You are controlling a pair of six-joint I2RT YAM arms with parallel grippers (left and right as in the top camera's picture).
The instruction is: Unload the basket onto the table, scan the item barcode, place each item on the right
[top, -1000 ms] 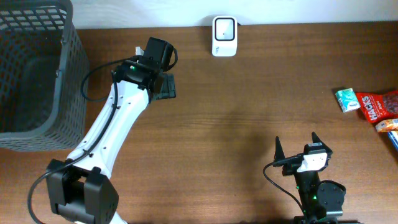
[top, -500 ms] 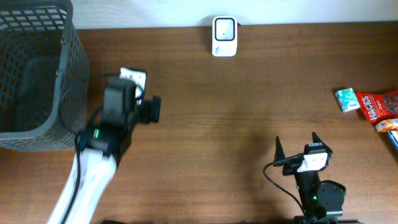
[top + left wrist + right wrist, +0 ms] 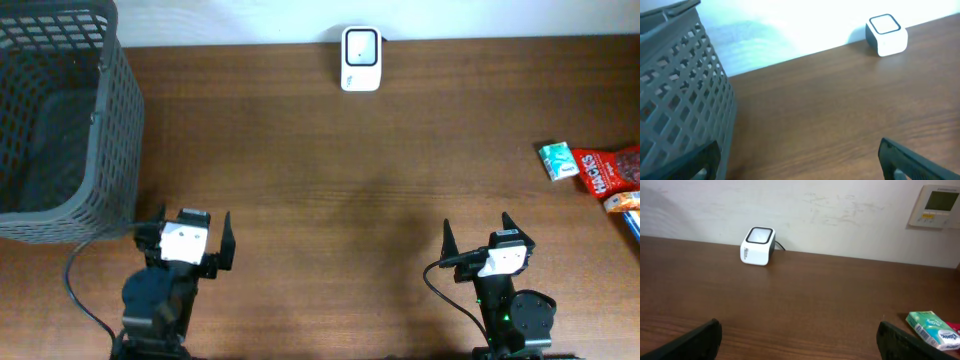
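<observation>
Scanner (image 3: 361, 58), a small white box with a dark-framed window on top, stands at the far edge of the table (image 3: 350, 200), about midway along it and against the wall; nothing lies on or just beside it; the items are well apart from it, at the table's right edge, where a green pack (image 3: 557, 161) touches or nearly touches a red bag (image 3: 612, 170), with a blue-and-orange item (image 3: 630, 205) just nearer, cut off by the frame; a barcode can be made out on the green pack's side; a grey mesh basket (image 3: 110, 120) fills the far left corner; the left gripper (image 3: 185, 228) sits at the near edge just in front of the basket, jaws spread wide and holding nothing; its wrist view shows the basket (image 3: 685, 100) close on the left and the scanner (image 3: 886, 34) far off to the right; the right gripper (image 3: 495, 232) sits at the near edge towards the right, jaws likewise wide apart and empty; its wrist view shows the scanner (image 3: 758, 245) ahead to the left, the green pack (image 3: 932, 329) low on the right, and a thermostat (image 3: 940, 205) on the wall; neither gripper touches any item.
</observation>
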